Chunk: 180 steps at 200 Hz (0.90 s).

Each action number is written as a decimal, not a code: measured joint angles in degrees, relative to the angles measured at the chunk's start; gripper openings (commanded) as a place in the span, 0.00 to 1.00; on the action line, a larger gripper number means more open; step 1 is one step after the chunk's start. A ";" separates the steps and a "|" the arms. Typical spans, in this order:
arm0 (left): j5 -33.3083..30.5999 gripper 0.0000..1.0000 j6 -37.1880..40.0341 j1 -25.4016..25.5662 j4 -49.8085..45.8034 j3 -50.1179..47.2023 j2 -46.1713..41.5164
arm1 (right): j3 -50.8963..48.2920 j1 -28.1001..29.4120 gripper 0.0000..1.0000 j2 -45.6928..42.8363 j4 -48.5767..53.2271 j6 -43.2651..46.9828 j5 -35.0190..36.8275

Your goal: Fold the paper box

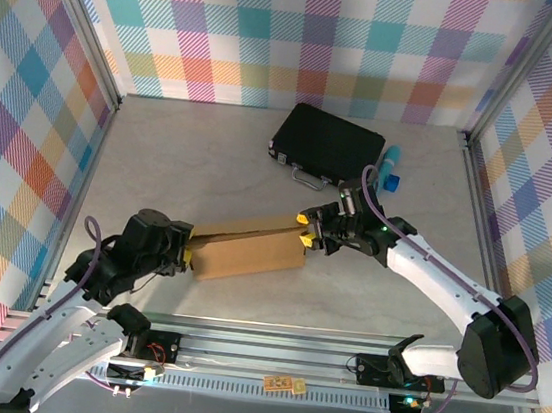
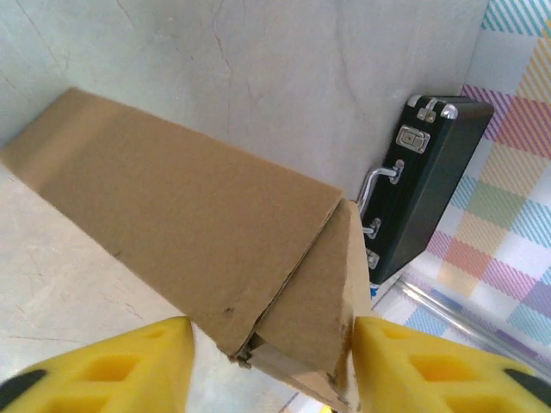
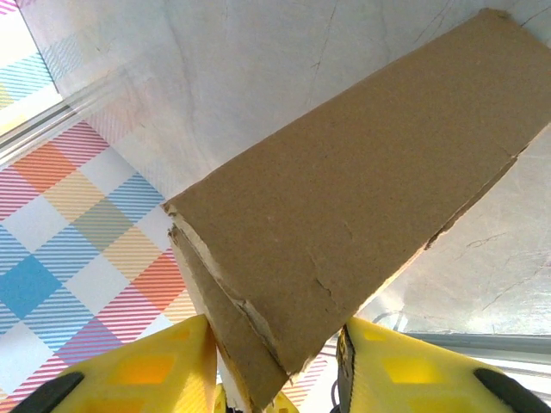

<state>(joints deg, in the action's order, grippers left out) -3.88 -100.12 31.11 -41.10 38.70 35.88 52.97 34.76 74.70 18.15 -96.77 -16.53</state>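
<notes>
I hold the paper box (image 1: pixel 248 251) between my two grippers, my right gripper (image 3: pixel 277 344) pinching one end so it cannot slide and my left gripper (image 2: pixel 271 340) open around the other end, ready to squeeze the folds.

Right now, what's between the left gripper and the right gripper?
The paper box spans from the left gripper to the right gripper, seen in the top external view.

No legible text, labels or numbers anywhere.
</notes>
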 measured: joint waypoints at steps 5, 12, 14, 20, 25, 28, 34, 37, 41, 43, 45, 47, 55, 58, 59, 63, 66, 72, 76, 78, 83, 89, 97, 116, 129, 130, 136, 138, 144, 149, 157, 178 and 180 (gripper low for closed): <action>0.13 0.37 0.07 0.00 0.28 -0.31 0.00 | -0.15 0.02 0.38 -0.22 0.00 0.00 0.04; 0.33 0.35 -0.20 0.00 0.70 -0.79 -0.37 | -0.44 0.02 0.37 -0.50 0.04 0.00 0.13; 0.44 0.35 -0.50 0.00 0.83 -0.98 -0.52 | -0.55 0.00 0.37 -0.57 0.04 0.00 0.17; 0.50 0.33 -0.70 0.00 0.90 -1.38 -1.01 | -0.85 0.02 0.37 -0.76 0.04 0.00 0.15; 0.68 0.32 -0.72 0.00 0.96 -1.66 -1.53 | -0.98 0.02 0.37 -0.90 0.07 0.00 0.15; 0.76 0.31 -0.96 0.00 0.96 -1.86 -1.97 | -1.07 0.02 0.37 -0.98 0.04 0.02 0.17; 0.90 0.29 -1.14 0.00 0.90 -2.14 -2.56 | -1.22 0.02 0.37 -1.14 0.04 0.04 0.13; 0.92 0.28 -1.03 0.00 0.90 -2.27 -2.89 | -1.31 0.02 0.37 -1.20 0.02 0.04 0.13; 0.98 0.26 -1.29 0.00 0.85 -2.54 -3.34 | -1.44 0.02 0.36 -1.29 0.02 0.09 0.11; 1.01 0.26 -1.16 0.00 0.83 -2.62 -3.67 | -1.49 0.02 0.36 -1.33 -0.02 0.13 0.11; 1.05 0.26 -1.16 0.00 0.81 -2.71 -3.85 | -1.53 0.02 0.36 -1.36 -0.02 0.17 0.09; 1.09 0.25 -1.38 0.00 0.81 -2.89 -4.11 | -1.57 0.02 0.36 -1.40 -0.02 0.22 0.07; 1.36 0.24 -1.55 0.00 0.85 -3.45 -4.94 | -1.68 0.02 0.35 -1.49 -0.02 0.35 -0.02; 1.42 0.23 -1.49 0.00 0.98 -3.69 -5.16 | -1.70 0.02 0.34 -1.51 -0.02 0.39 -0.04; 1.40 0.23 -1.51 0.00 1.01 -3.74 -5.20 | -1.70 0.02 0.34 -1.51 -0.02 0.42 -0.04; 1.49 0.23 -1.60 0.00 1.25 -4.09 -5.49 | -1.81 0.02 0.34 -1.53 -0.11 0.46 -0.02; 1.49 0.23 -1.64 0.00 1.38 -4.24 -5.66 | -1.88 0.02 0.33 -1.55 -0.15 0.48 -0.04; 1.51 0.22 -1.73 0.00 1.73 -4.57 -5.99 | -2.01 0.02 0.32 -1.66 -0.31 0.63 -0.04; 1.51 0.22 -1.79 0.00 1.97 -4.74 -6.14 | -2.16 0.02 0.31 -1.73 -0.44 0.85 -0.04; 1.51 0.21 -1.79 0.00 2.08 -4.81 -6.21 | -2.21 0.02 0.31 -1.77 -0.50 0.83 -0.04; 1.51 0.21 -1.92 0.00 2.19 -4.94 -6.34 | -2.38 0.02 0.30 -1.90 -0.59 1.11 -0.04; 1.51 0.20 -1.95 0.00 2.32 -5.07 -6.43 | -2.54 0.02 0.29 -2.05 -0.63 1.38 -0.04; 1.51 0.19 -1.92 0.00 2.38 -5.20 -6.49 | -2.67 0.02 0.28 -2.23 -0.59 1.55 -0.04; 1.51 0.18 -1.92 0.00 2.56 -5.29 -6.49 | -2.67 0.02 0.28 -2.40 -0.33 2.01 -0.02; 1.53 0.17 -1.92 0.00 2.82 -5.46 -6.49 | -2.69 0.02 0.27 -2.54 0.02 2.54 0.00; 1.53 0.17 -1.92 0.00 2.86 -5.46 -6.49 | -2.69 0.02 0.27 -2.54 0.07 2.58 0.00; 1.53 0.16 -1.92 0.00 3.10 -5.57 -6.49 | -2.69 0.02 0.27 -2.62 0.20 2.86 0.00; 1.51 0.16 -1.92 0.00 3.17 -5.57 -6.49 | -2.69 0.02 0.27 -2.64 0.26 2.86 0.02; 1.51 0.15 -1.90 0.00 3.32 -5.57 -6.47 | -2.69 0.02 0.27 -2.73 0.48 3.06 0.02; 1.53 0.15 -1.92 0.00 3.37 -5.60 -6.45 | -2.69 0.02 0.27 -2.82 0.63 3.26 0.00; 1.53 0.15 -1.86 0.00 3.45 -5.62 -6.38 | -2.69 0.00 0.32 -2.93 0.92 3.48 0.00; 1.51 0.15 -1.38 0.00 3.78 -5.70 -6.23 | -2.62 -0.07 0.44 -3.06 1.79 5.40 0.04; 1.49 0.14 -1.40 0.00 3.80 -5.70 -6.21 | -2.60 -0.09 0.44 -3.04 2.03 5.77 0.11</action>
<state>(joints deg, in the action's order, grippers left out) -2.39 -101.51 31.11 -37.30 32.99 29.67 50.37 34.68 71.66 20.18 -91.00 -16.43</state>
